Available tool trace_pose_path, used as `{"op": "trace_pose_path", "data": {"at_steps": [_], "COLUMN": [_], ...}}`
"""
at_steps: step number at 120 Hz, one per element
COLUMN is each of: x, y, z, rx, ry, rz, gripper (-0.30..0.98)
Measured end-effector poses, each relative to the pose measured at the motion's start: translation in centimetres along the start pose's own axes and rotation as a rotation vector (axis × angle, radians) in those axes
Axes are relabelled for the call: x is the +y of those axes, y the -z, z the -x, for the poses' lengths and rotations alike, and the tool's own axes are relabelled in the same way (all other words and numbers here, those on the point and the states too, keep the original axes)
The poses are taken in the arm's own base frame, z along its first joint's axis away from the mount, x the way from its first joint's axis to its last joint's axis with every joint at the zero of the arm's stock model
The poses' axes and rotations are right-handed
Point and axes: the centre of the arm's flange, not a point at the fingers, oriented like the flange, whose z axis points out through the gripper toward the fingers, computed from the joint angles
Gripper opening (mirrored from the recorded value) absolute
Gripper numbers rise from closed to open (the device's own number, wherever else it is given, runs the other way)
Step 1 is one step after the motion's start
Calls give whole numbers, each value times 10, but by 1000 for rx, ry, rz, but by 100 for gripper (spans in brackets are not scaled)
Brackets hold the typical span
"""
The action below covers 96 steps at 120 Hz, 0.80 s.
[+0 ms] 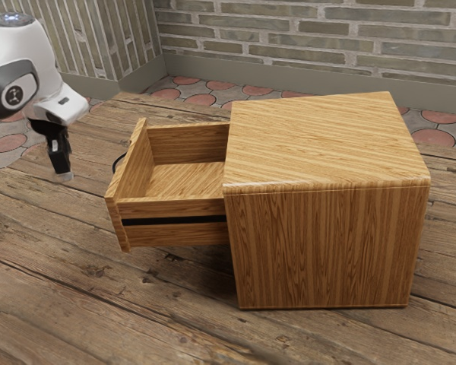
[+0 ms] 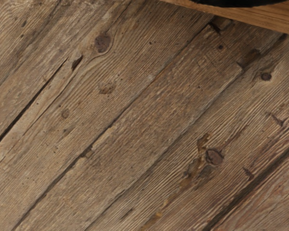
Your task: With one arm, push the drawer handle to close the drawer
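Note:
My gripper (image 1: 64, 176) points down at the exterior view's left, apart from the drawer front and its handle. The wooden drawer (image 1: 173, 208) stands pulled far out of the cabinet (image 1: 327, 243), its inside bare. A dark curved handle (image 1: 117, 162) sits on the drawer's outer face, partly hidden behind the front panel's edge. In the wrist view, the black handle (image 2: 226, 3) and a strip of the drawer front (image 2: 274, 18) lie at the picture's border.
Weathered wooden planks (image 1: 68, 304) form the surface under the cabinet, and the wrist view has the same planks (image 2: 135, 125). Behind them are a tiled floor (image 1: 194, 94) and a brick wall (image 1: 304, 38).

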Motion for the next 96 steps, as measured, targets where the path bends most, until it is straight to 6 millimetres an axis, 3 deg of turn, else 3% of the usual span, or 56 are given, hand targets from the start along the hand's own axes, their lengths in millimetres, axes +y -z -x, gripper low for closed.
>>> {"op": "trace_pose_path", "data": {"at_steps": [16,33,53,71,96], "x": [1,8,18,26,22], "y": [1,-2,-1,-5,-2], "z": [1,-1,-5,6,0], "rx": [85,156,225,276,313], "ry": [-86,-201,-320,-393,-472], "rz": [38,69,92,117,106], "gripper": [21,3,-5,-8,-9]}}
